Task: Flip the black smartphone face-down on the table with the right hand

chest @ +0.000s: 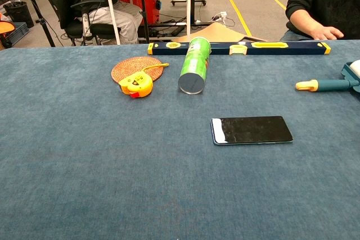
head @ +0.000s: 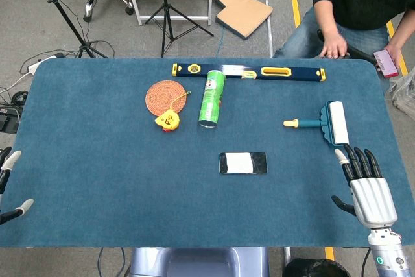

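Note:
The black smartphone (head: pixel 242 163) lies flat on the blue table, its glossy screen up and reflecting light; the chest view shows the smartphone (chest: pixel 251 130) right of centre. My right hand (head: pixel 367 189) hovers near the table's right front corner, well right of the phone, fingers extended and apart, holding nothing. My left hand (head: pixel 9 186) shows only as fingertips at the left edge, spread and empty. Neither hand appears in the chest view.
A green can (head: pixel 212 98) lies on its side behind the phone. A woven coaster (head: pixel 166 95), yellow tape measure (head: pixel 166 120), long spirit level (head: pixel 248 72) and lint roller (head: pixel 327 123) sit farther back. A seated person (head: pixel 353 11) is beyond the far right edge.

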`<control>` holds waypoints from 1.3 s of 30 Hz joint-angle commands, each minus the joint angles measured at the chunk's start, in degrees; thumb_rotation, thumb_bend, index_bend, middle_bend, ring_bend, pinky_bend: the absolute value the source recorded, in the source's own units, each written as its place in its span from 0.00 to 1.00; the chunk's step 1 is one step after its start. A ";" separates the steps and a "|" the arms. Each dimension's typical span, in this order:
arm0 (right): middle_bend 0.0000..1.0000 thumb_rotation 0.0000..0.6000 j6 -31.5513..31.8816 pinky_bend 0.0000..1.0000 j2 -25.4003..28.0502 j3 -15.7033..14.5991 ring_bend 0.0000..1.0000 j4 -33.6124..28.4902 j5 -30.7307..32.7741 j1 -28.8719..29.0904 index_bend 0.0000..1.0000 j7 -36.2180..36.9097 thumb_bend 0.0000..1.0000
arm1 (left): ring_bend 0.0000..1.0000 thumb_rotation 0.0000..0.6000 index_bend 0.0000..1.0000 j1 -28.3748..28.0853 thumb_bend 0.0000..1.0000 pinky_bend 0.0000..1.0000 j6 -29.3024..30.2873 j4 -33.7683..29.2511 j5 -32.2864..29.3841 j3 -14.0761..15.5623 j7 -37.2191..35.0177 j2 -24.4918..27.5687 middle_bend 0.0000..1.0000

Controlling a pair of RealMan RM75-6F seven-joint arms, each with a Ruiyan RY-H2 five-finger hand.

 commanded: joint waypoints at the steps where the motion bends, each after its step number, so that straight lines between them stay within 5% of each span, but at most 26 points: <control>1: 0.00 1.00 -0.17 0.00 -0.03 -0.03 0.00 0.05 0.08 0.07 0.05 -0.02 0.00 | 0.00 1.00 0.00 -0.09 0.00 0.00 -0.22 0.05 -0.16 -0.06 0.12 -0.09 0.00; 12: 0.00 1.00 -7.00 0.00 -2.26 -0.78 0.00 1.64 1.60 3.07 0.05 0.73 0.00 | 0.00 1.00 0.00 -0.92 0.00 0.00 -1.91 -0.22 -1.84 -0.78 0.77 -0.23 0.00; 19: 0.00 1.00 -21.75 0.00 -10.36 2.12 0.00 8.56 3.09 14.18 0.07 6.31 0.02 | 0.00 1.00 0.00 -2.10 0.00 0.00 -4.66 0.50 -6.57 -2.39 3.08 -1.45 0.00; 26: 0.05 1.00 -30.40 0.00 -18.57 4.32 0.00 16.20 4.30 22.68 0.13 8.95 0.16 | 0.00 1.00 0.00 -3.61 0.00 0.00 -7.23 1.28 -8.90 -2.86 7.89 -3.95 0.00; 39: 0.15 1.00 -35.21 0.09 -28.01 3.60 0.03 27.38 3.29 30.55 0.19 9.53 0.19 | 0.00 1.00 0.00 -5.03 0.00 0.00 -9.61 2.98 -13.58 -4.17 11.29 -6.20 0.00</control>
